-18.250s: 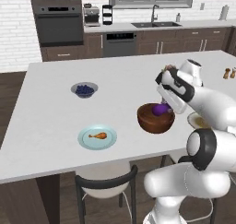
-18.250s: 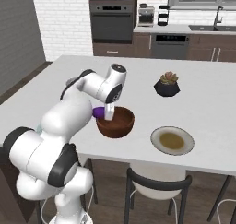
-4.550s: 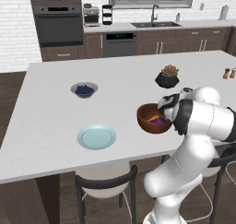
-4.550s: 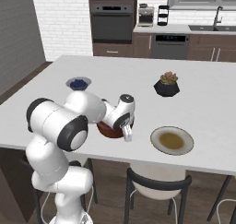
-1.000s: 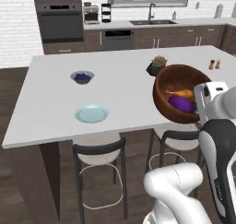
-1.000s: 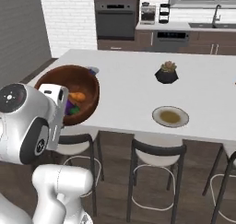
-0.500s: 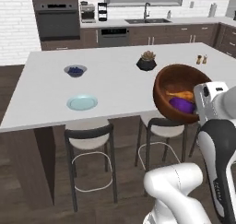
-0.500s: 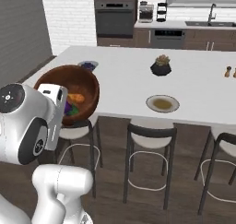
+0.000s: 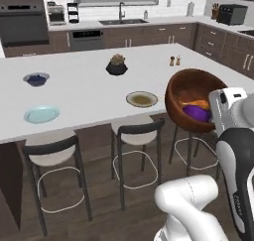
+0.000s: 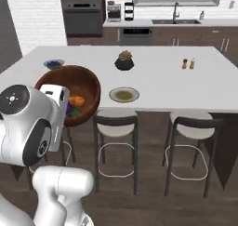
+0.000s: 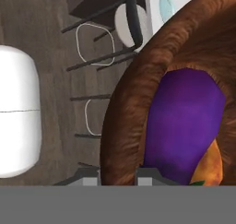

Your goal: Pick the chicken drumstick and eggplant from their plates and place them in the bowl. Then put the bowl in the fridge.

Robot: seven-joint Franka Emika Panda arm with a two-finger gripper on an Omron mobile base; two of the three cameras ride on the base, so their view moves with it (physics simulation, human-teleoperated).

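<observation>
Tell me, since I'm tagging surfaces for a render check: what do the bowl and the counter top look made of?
The bowl looks like wood: reddish-brown with streaky grain, matte. The counter top looks like smooth pale stone or laminate, plain white, no pattern; which one is unclear.

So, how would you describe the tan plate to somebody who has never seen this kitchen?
Find the long white island counter with stools along its near side. The tan plate lies near that front edge, in front of the black plant pot. Unlike the light-blue plate, it is beige with a grey rim.
</observation>
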